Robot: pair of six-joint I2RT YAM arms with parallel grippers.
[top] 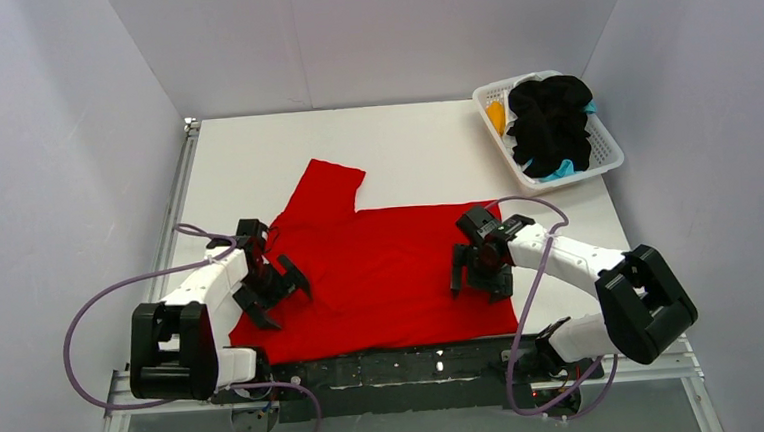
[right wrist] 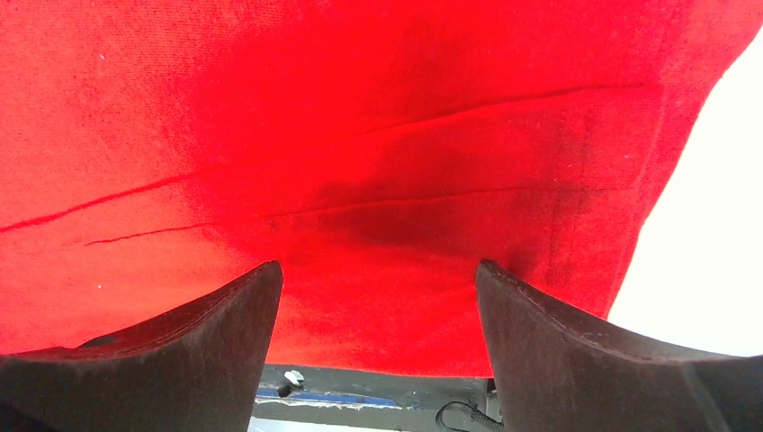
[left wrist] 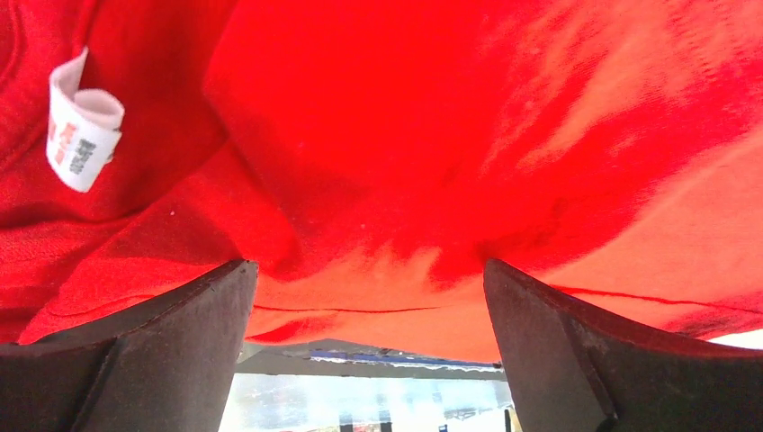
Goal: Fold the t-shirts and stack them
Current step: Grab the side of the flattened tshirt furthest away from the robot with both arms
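A bright red t-shirt (top: 381,266) lies spread on the white table, one sleeve (top: 326,184) reaching toward the back. My left gripper (top: 281,294) hovers open over the shirt's left side, nothing between its fingers. In the left wrist view the red cloth (left wrist: 432,135) fills the frame, a white label (left wrist: 81,135) at upper left. My right gripper (top: 480,275) is open above the shirt's right part, near its right edge. The right wrist view shows flat red cloth (right wrist: 342,162) with faint creases. More t-shirts, black (top: 550,121), orange-yellow (top: 496,116) and teal (top: 560,170), sit bundled in the basket.
A white lattice basket (top: 607,154) stands at the back right of the table. A black rail (top: 387,364) runs along the table's near edge, just below the shirt's hem. White walls close in the left, back and right sides.
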